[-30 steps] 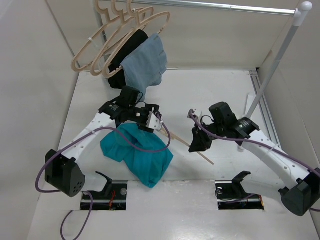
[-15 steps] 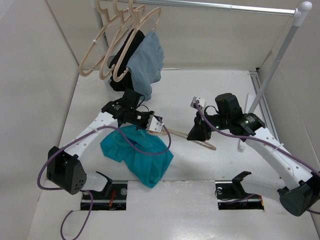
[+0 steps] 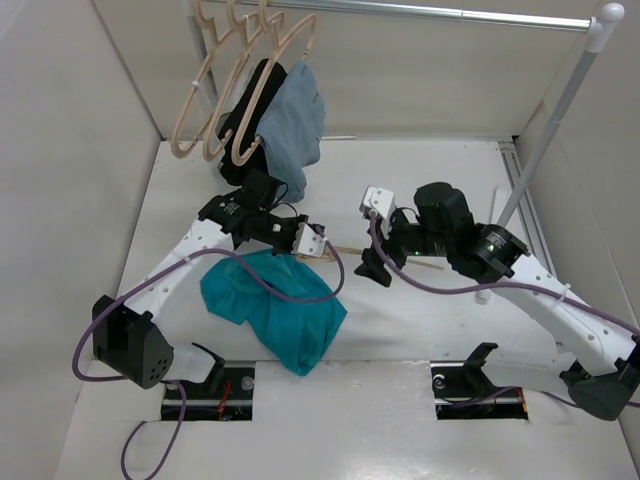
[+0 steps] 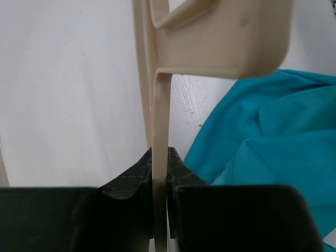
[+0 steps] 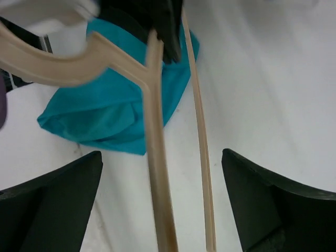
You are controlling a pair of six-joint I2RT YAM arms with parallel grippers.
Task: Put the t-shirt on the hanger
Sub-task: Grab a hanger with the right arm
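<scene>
The teal t-shirt [image 3: 275, 310] lies crumpled on the table in front of the left arm, and also shows in the wrist views [image 4: 273, 131] [image 5: 110, 110]. My left gripper [image 3: 316, 244] [image 4: 160, 164] is shut on a pale beige hanger [image 3: 400, 260] [image 4: 160, 126], its thin bar pinched between the black pads. The hanger reaches rightward from there. My right gripper [image 3: 380, 262] [image 5: 161, 157] stands wide open around the hanger's two bars [image 5: 155, 157], touching neither.
Several identical beige hangers [image 3: 215, 100] hang from the rail [image 3: 430, 12] at the back left, two carrying a black garment [image 3: 245, 120] and a grey-blue garment [image 3: 295, 125]. The rack's white upright [image 3: 550, 120] stands at the right. Walls close in on the left and at the back.
My left gripper has shut on the hanger. My right gripper, which was holding it, has opened wide and shifted left along it. The hanger's right end has swung toward the back.
</scene>
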